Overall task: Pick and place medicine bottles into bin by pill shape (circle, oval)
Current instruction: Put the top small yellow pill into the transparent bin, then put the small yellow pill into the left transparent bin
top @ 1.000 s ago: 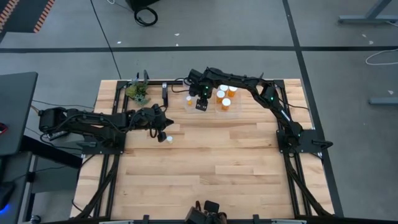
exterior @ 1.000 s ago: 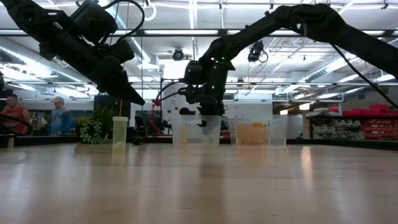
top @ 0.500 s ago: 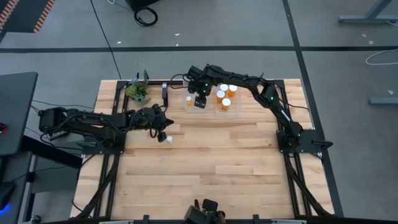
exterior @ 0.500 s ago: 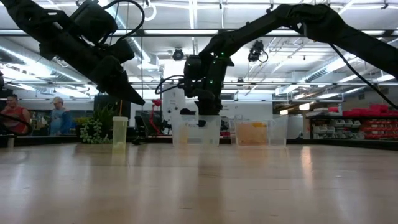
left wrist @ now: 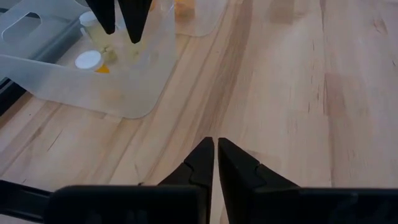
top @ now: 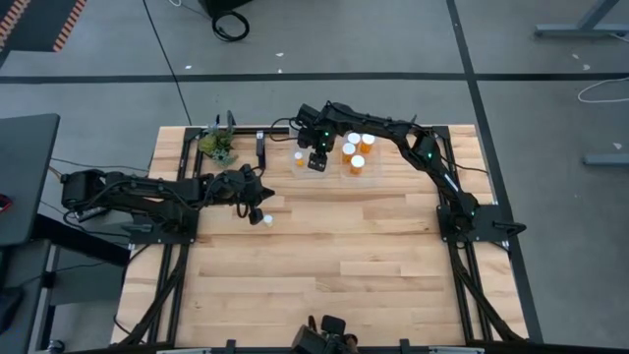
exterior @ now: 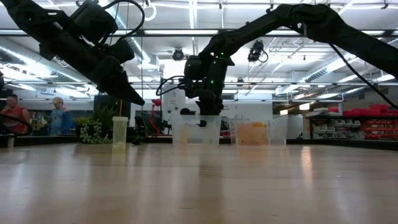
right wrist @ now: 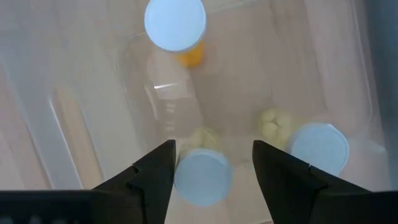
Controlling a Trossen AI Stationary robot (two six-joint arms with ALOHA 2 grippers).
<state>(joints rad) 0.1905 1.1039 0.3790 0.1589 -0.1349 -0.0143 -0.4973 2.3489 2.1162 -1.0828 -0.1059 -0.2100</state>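
High view — right gripper (top: 315,160) hides left bin (top: 303,169) contents (fingers parted, nothing held), left gripper (top: 257,202) clenched empty

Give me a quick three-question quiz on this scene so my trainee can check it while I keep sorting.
1. True or false: the left gripper is shut and holds nothing.
2. The right gripper hangs open over: A) the green plant sprig, B) a clear bin, C) bare table.
3. In the right wrist view, how many white bottle caps show inside that bin?

Key: 1 true; 2 B; 3 three.
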